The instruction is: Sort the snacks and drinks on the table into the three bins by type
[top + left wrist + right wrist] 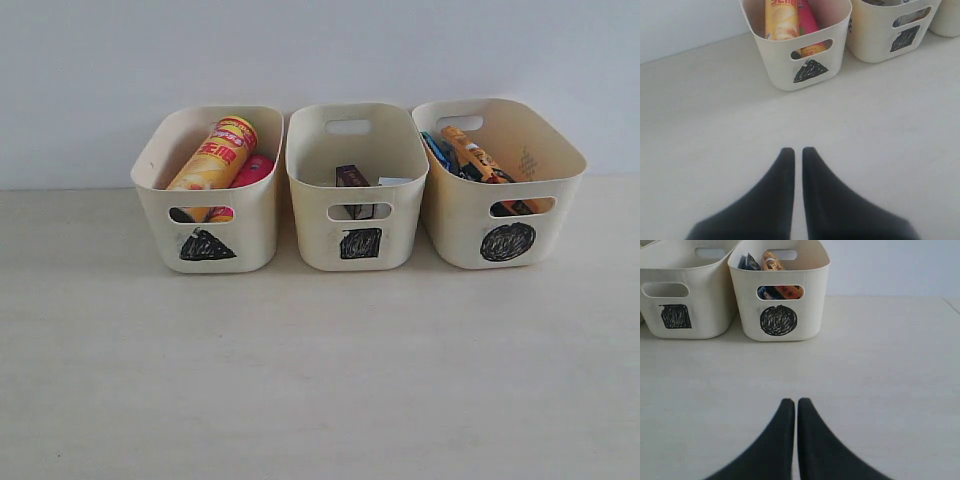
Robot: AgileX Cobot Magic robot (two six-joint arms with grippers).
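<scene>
Three cream bins stand in a row at the back of the table (320,380). The triangle bin (250,235) holds a yellow chip tube (215,155) and a pink chip tube (253,168). In the square bin (310,240) lie a dark purple carton (352,176) and a white carton (393,181). The circle bin (450,235) contains a blue bag (437,152) and an orange bag (473,152). My left gripper (798,149) is shut and empty above bare table, in front of the triangle bin (780,75). My right gripper (796,401) is shut and empty, in front of the circle bin (810,315).
A pale wall rises directly behind the bins. Neither arm shows in the exterior view. The table's right edge (951,304) shows in the right wrist view.
</scene>
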